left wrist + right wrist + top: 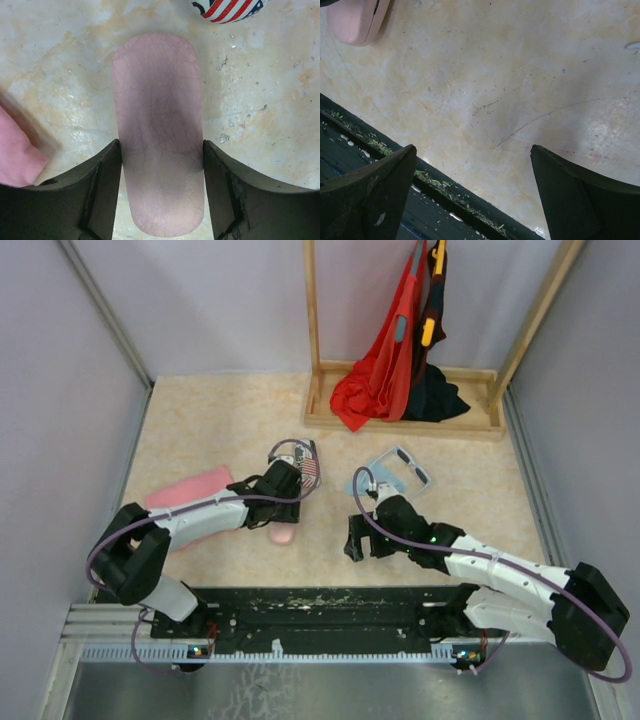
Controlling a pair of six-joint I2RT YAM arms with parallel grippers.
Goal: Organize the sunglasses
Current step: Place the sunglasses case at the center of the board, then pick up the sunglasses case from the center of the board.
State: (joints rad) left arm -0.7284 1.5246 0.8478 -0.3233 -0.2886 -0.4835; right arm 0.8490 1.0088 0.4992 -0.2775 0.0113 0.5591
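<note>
Pink glasses case [160, 135]: plain, faint dark crackle lines. Beyond it, flag-printed case [227, 7]: red-white stripes, navy patch. Table [200, 430] under it: cream, mottled tan-orange blotches. Right of it, white-framed sunglasses [412, 468], dark lenses, on light-blue cloth [384, 462]. Far beyond it, red garment [375, 380] and black garment [437, 397].
</note>
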